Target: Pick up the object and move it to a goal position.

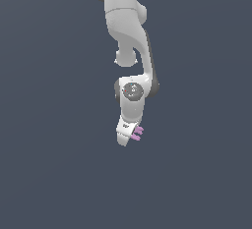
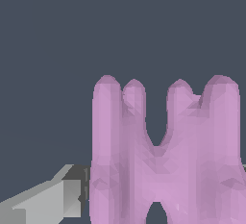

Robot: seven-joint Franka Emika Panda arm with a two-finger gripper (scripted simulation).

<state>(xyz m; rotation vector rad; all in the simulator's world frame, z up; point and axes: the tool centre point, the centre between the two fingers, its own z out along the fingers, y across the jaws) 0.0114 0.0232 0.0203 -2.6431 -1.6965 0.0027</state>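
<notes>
Exterior view: white two-fingered gripper [image 1: 129, 139] clamped on the small flat pink-lilac H-shaped piece [image 1: 137, 133], prongs protruding beside it. Pickup judged complete; transfer to goal outstanding, goal unseen.

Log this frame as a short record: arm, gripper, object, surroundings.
arm: white Panda, reaching down from the top of the exterior view
gripper: pointing down; jaw state not discernible
object: pink-lilac pronged piece, at the gripper on the exterior view's right; fills the wrist view
finger: one grey finger beside the piece in the wrist view
contact: cannot confirm a grip
surroundings: plain dark blue-grey background; no goal marker visible
</notes>
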